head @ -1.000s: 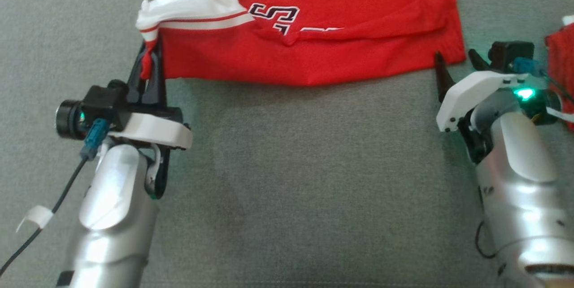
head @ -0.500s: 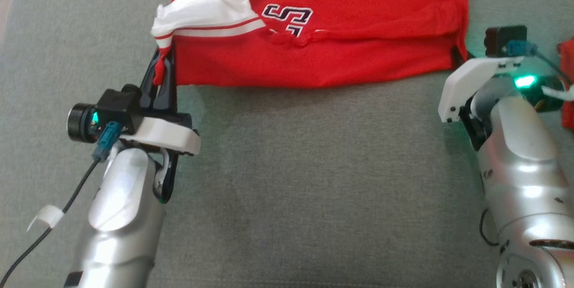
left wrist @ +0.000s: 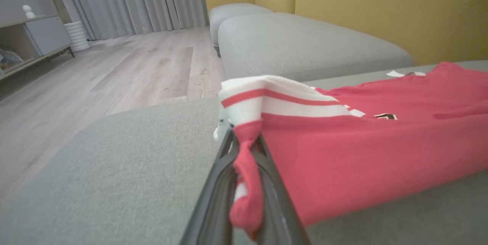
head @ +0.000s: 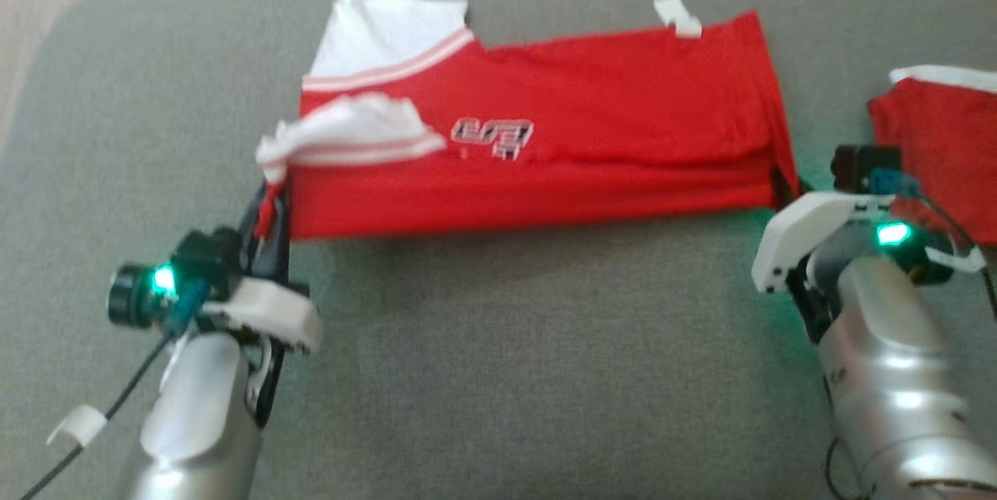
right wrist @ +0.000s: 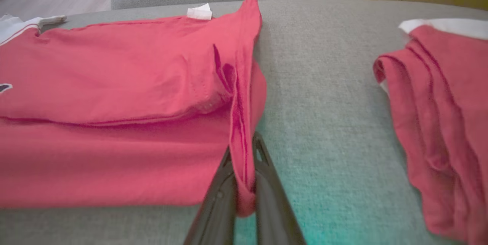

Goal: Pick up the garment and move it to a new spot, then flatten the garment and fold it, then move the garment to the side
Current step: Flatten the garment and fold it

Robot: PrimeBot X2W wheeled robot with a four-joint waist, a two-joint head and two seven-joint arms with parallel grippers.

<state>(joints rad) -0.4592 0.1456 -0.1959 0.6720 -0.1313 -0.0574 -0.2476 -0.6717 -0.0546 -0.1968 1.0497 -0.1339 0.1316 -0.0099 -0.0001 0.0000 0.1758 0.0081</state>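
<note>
A red garment with white striped trim and a dark number lies folded lengthwise across the grey cushion. My left gripper is shut on its near left corner, where red cloth and a white cuff bunch between the fingers. My right gripper is shut on the near right corner; a pinched ridge of the garment stands between its fingers. The near edge hangs stretched between both grippers.
A second red garment, folded with a white edge, lies on the cushion just right of my right gripper. Wooden floor lies beyond the cushion's left edge. A grey ottoman and yellow sofa stand behind.
My right gripper went from open beside the garment's right corner to shut on it. The head camera tilted up, so the whole garment and far cushion edge came into view.
</note>
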